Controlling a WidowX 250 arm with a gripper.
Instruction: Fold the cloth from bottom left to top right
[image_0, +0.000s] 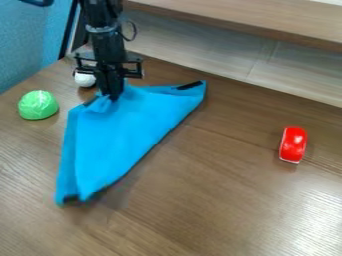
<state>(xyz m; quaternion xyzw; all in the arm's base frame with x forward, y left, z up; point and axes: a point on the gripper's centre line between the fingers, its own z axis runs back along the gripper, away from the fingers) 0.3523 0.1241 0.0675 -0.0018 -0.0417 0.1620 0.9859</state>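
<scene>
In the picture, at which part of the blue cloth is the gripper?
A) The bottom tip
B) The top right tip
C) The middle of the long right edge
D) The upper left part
D: the gripper is at the upper left part of the cloth, close to the white ball.

white round thing (85, 80) partly behind claw (115, 96), arm (102, 30) cropped at top

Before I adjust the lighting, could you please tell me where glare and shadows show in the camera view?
In the camera view, pale glare on the table at lower right; soft shadows beside the blue cloth's slanting right edge and around the red object; small highlights on the green object.
</scene>
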